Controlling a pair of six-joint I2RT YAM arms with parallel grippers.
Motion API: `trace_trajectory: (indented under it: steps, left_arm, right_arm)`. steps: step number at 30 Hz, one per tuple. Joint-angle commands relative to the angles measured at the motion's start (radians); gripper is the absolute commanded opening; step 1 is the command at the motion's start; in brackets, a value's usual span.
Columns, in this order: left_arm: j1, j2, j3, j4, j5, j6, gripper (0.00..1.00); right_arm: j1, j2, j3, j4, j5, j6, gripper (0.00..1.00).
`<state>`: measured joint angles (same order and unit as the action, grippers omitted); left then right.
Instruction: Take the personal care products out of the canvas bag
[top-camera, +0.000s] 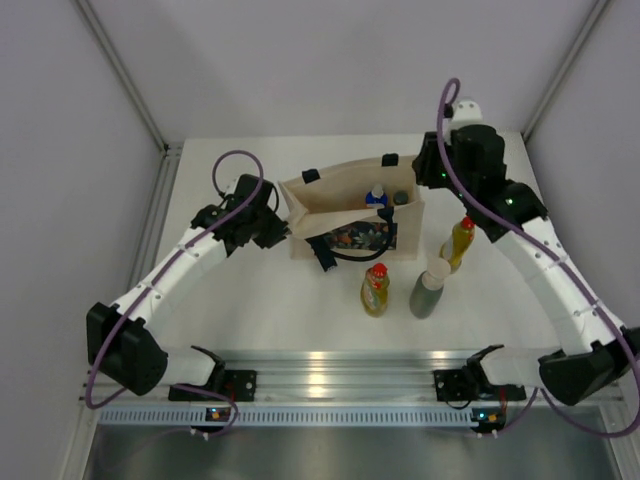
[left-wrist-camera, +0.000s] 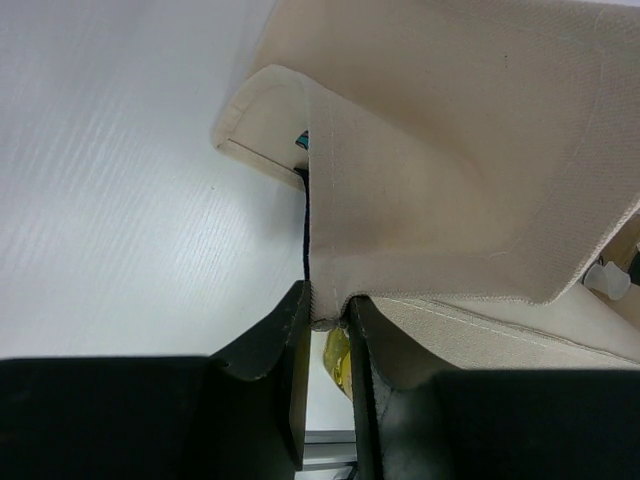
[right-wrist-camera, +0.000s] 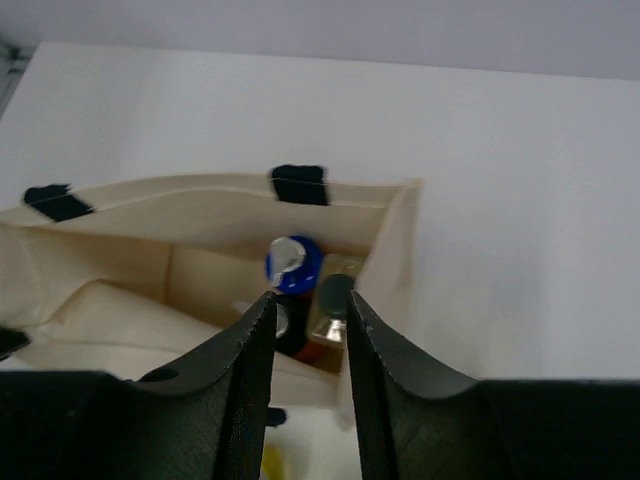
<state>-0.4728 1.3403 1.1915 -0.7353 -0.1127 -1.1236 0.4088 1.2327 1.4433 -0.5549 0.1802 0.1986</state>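
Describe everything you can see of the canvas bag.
The canvas bag is a beige fabric tote with short black handles and a dark floral panel on its front. It stands upright and open-mouthed on the white table, the left gripper shut on its left edge. A blue bottle with a whitish cap and a dark-capped bottle stand inside at its right end.
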Motion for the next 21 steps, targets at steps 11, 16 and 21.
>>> trace_trajectory:
  steps: [11,16,21]
  left_arm:
    - [-0.013,-0.007,-0.009,-0.009,-0.013,0.001,0.00]
    - [-0.013,0.002,-0.007,-0.010,-0.002,-0.005,0.00]
    - [-0.012,-0.007,-0.012,-0.010,0.007,-0.010,0.00]
  right_arm:
    - [0.272,0.191,-0.029,-0.105,-0.041,0.127,0.33]
    - [0.272,0.203,-0.064,-0.126,-0.021,0.107,0.34]
    - [0.260,0.261,0.009,-0.171,0.028,0.085,0.38]
